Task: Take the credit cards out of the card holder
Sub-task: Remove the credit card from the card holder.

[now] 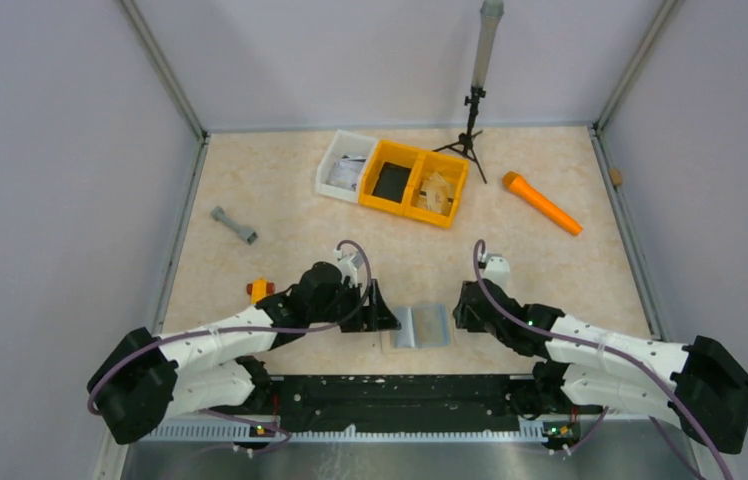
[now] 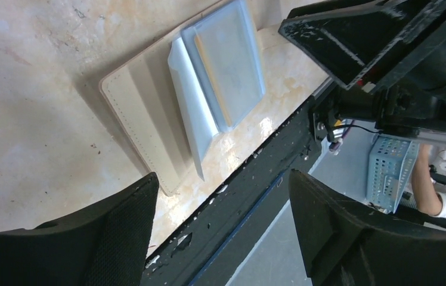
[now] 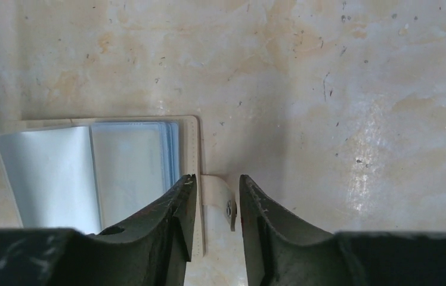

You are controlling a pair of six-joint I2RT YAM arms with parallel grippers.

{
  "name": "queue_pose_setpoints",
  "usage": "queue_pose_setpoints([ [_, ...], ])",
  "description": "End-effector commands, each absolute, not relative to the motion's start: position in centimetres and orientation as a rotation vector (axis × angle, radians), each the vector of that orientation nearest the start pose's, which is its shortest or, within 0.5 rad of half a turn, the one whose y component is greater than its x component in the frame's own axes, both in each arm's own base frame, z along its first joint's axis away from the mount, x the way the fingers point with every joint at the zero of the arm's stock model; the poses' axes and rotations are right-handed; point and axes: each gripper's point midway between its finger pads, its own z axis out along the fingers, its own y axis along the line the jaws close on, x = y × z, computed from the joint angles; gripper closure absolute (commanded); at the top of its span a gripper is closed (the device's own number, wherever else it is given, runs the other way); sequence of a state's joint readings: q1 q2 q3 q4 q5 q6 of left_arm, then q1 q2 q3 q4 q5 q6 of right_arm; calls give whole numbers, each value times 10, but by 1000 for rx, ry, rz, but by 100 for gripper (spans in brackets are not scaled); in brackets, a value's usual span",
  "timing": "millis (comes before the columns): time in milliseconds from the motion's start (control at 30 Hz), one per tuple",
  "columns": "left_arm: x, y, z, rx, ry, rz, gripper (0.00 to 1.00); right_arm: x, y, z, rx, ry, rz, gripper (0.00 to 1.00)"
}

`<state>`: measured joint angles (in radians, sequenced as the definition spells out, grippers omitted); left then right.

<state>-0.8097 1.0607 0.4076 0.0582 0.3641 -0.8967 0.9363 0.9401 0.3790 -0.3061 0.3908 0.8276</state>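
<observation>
From above, the card holder [image 1: 422,326] lies opened flat on the bench [image 1: 280,190], close to the near edge and between the two arms. The left end effector [image 1: 382,312] sits just beside its left edge and the right end effector [image 1: 460,312] just beside its right edge. Farther back stand a white bin [image 1: 345,165] and a yellow bin [image 1: 415,182] side by side. Dark marks on the white bin's contents are too small to read. An orange tool [image 1: 542,203] lies to the right, and a grey dumbbell-shaped piece [image 1: 234,225] to the left.

From the left wrist, the holder shows a tan inner face with stitched slots, and blue-grey clear sleeves [image 2: 226,65] fan over it. No print can be made out on them. The left end effector is released: its fingers [image 2: 119,238] stand wide apart with nothing between them.

From the right wrist, the holder's small snap tab [image 3: 216,192] pokes out from its tan edge, right between the fingers [image 3: 173,220]. The jaws are drawn narrow on either side of the tab. Whether they pinch it or only straddle it, I cannot tell.
</observation>
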Motion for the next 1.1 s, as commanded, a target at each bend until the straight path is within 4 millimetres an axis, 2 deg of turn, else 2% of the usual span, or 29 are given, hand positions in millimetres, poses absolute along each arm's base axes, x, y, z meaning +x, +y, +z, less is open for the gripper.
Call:
queue_pose_setpoints([
  [0,147,-288,96,109,2465,-1238,19,187,181,50,70,2320,432,75],
  [67,149,-283,82,74,2515,-1173,19,187,182,53,72,2309,449,94],
  [100,149,-281,76,58,2536,-1149,19,187,182,55,70,2305,455,100],
  [200,149,-279,74,34,2534,-1149,19,185,187,68,55,2282,513,100],
  [333,149,-279,91,57,2479,-1178,23,181,199,94,36,2247,635,100],
  [500,141,-286,114,104,2454,-1179,45,174,207,107,20,2262,704,100],
  [700,128,-307,121,174,2479,-1174,51,168,220,120,17,2243,829,100],
  [800,124,-316,122,192,2481,-1188,49,165,226,131,16,2217,890,100],
  [967,125,-329,114,189,2492,-1220,27,163,230,141,9,2206,935,100],
  [1067,128,-336,108,194,2496,-1234,23,161,233,146,0,2196,970,100],
])
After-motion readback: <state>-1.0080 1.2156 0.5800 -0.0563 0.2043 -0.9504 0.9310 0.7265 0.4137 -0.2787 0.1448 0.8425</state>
